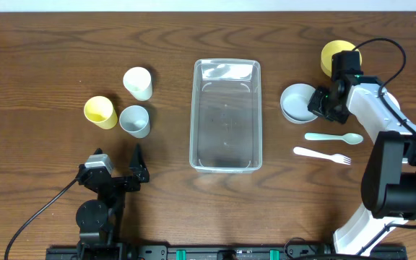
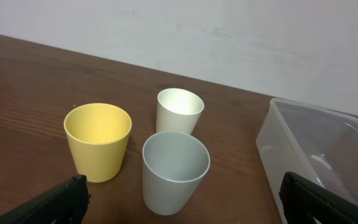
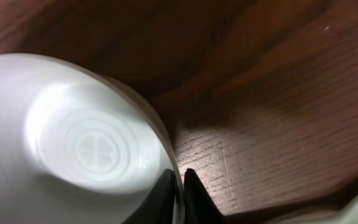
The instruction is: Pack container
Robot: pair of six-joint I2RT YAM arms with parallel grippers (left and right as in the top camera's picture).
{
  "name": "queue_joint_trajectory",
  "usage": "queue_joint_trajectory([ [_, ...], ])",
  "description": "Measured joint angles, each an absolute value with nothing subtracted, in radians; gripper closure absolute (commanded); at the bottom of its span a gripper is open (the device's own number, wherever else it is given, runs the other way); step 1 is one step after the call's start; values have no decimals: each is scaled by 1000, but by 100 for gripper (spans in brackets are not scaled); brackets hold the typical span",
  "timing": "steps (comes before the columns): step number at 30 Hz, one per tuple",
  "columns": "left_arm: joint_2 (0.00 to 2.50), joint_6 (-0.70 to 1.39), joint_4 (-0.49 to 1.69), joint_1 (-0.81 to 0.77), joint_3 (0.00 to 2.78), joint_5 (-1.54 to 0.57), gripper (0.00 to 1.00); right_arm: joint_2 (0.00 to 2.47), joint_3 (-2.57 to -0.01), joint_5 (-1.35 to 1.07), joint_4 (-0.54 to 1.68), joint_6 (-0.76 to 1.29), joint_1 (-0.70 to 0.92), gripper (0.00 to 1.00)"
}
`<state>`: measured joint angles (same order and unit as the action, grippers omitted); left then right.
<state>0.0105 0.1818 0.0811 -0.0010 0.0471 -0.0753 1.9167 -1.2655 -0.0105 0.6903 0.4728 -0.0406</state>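
So this is the grab stage on the first item, as far as I can tell. The container (image 1: 226,160) sits mid-table and looks empty, so nothing's packed yet.

The right gripper (image 1: 318,101) is down on the white bowl (image 1: 295,103), just right of the container. In the wrist view its jaws are nearly together, pinching the bowl's rim on the near-right side, one finger inside and one outside. The bowl looks like it's on the table (image 1: 49,58), not lifted.

The left gripper (image 1: 118,165) hangs wide apart at near left, holding nothing and facing the three cups (image 1: 134,120). Those stand well left of the container.

A yellow bowl (image 1: 334,56) waits just beyond the right gripper, and a spoon (image 1: 334,136) and fork (image 1: 322,153) lie nearer.

My guess at the next move: lift the bowl straight up, carry it left over the container's rim and set it down inside. A one-sided rim pinch means the bowl will probably tilt and hang, so it'll need enough height to clear the wall. I'd also put it at one end so there's room for the other stuff.
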Motion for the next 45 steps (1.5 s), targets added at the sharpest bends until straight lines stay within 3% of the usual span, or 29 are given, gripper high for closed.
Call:
queue_joint_trajectory([
  [3, 10, 182, 81, -1, 47, -76, 2, 1954, -1261, -11, 689, 472, -41, 80],
  [15, 10, 182, 81, -1, 47, -75, 2, 1976, -1261, -50, 682, 474, -41, 99],
  [27, 10, 182, 81, -1, 47, -76, 2, 1938, -1267, -98, 759, 455, -41, 99],
  [34, 10, 182, 81, -1, 47, -75, 2, 1744, -1270, -254, 781, 384, -28, 99],
  [45, 10, 182, 81, -1, 47, -76, 2, 1505, -1291, -329, 573, 402, 247, 95],
])
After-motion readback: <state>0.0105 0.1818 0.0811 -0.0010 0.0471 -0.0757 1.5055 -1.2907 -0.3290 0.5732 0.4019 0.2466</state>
